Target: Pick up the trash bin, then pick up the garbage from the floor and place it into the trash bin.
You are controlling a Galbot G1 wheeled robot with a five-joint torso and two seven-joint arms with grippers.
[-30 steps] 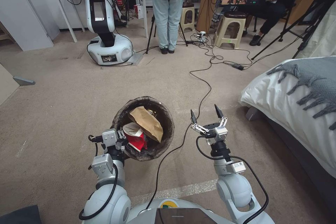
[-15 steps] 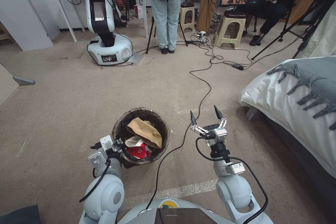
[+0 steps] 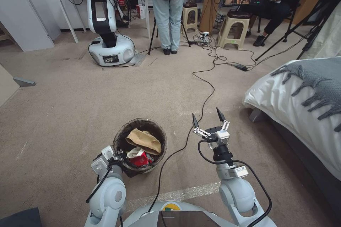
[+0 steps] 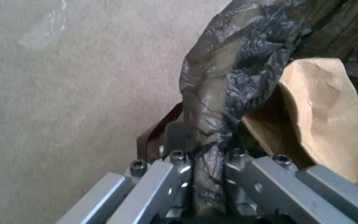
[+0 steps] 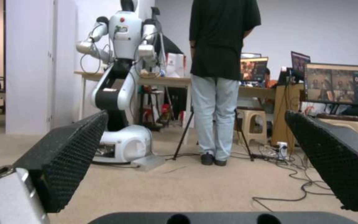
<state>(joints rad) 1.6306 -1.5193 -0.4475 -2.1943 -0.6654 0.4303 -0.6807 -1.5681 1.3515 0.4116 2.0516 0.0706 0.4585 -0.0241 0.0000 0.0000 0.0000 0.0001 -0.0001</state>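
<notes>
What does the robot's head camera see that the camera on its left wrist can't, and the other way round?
Head view alone: the whole bin low over the carpet, a red wrapper inside it, the open right hand, the bed and a black cable.

Left wrist view alone: up close, the left hand pinching a gathered twist of the bin's bag between its fingers.

Both: the dark bag, the brown paper bag in the bin, and carpet.
</notes>
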